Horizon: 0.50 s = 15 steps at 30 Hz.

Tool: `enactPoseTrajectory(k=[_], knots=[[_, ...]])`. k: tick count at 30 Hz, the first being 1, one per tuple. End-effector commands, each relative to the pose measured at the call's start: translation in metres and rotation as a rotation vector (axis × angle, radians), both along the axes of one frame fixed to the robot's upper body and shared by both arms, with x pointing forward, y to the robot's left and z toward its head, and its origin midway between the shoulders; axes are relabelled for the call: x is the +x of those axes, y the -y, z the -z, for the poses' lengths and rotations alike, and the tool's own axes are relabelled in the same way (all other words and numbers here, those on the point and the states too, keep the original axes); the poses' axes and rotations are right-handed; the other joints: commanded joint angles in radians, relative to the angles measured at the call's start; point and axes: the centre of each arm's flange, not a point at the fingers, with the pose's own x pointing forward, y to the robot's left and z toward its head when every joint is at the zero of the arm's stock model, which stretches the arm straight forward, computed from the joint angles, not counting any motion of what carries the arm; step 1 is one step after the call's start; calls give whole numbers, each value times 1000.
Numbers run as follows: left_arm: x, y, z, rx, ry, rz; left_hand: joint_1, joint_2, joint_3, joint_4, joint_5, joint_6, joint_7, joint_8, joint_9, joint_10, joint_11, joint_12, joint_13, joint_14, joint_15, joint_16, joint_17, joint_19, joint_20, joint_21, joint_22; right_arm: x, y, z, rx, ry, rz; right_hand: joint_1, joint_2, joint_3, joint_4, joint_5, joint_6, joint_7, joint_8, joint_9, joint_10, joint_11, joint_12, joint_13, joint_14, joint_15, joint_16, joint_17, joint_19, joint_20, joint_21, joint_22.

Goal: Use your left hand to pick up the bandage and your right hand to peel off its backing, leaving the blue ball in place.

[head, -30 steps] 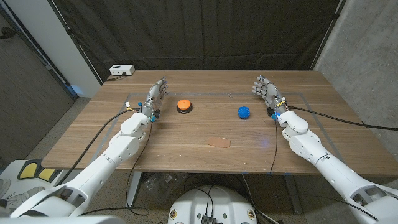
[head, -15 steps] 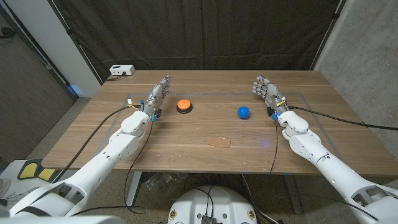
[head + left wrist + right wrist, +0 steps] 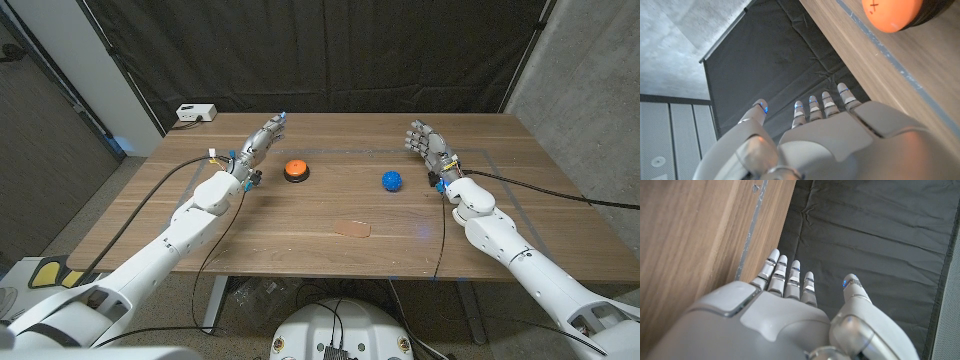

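Observation:
The tan bandage [image 3: 352, 228] lies flat near the table's front edge, midway between both arms. The blue ball [image 3: 391, 181] sits on the wood right of centre. My left hand [image 3: 257, 148] is open at the back left, fingers stretched out, just left of the orange button [image 3: 296, 170], holding nothing. My right hand [image 3: 426, 144] is open at the back right, fingers apart, a little right of the ball. In the left wrist view my left hand [image 3: 805, 135] reaches past the table edge with the orange button [image 3: 892, 14] beside it. The right wrist view has my right hand [image 3: 780, 310] empty.
A white box [image 3: 195, 113] sits at the table's far left corner. Black cables trail from both wrists across the wooden table [image 3: 300, 215]. A dark curtain hangs behind the table.
My left hand has moved farther back and slightly right, its fingers stretched flatter. The right hand, bandage and ball have not moved.

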Motion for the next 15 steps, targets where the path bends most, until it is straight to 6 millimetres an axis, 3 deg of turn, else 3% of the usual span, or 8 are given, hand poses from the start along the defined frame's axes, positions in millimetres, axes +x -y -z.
enactPoseTrajectory(k=[1,7,15], knots=[[-19,9,-17,192,159,-17,15,-2,3,-9,5,21,0,9,5,31,-7,9,5,15,-2,7,2,12,2,5,3,-13,-9,1,0,16,15,4,0,7,1,7,10,-3,5,1,14,1,6,3,8,-2,5,4,5,7,-6,4],[-25,12,-25,308,227,-14,18,-7,3,-14,5,26,-2,9,5,36,-9,9,5,18,-5,6,2,14,2,4,3,-21,-14,4,2,20,23,4,-1,8,1,7,11,-3,4,2,14,0,5,3,9,-2,4,4,6,6,-7,4],[-33,17,-33,443,261,-3,20,-42,-11,-27,5,23,-5,1,4,20,-10,-3,6,16,-6,0,2,11,7,0,2,-29,-22,7,3,26,32,3,-1,9,1,7,12,-4,4,2,15,0,5,3,10,-2,3,5,7,6,-9,4]])
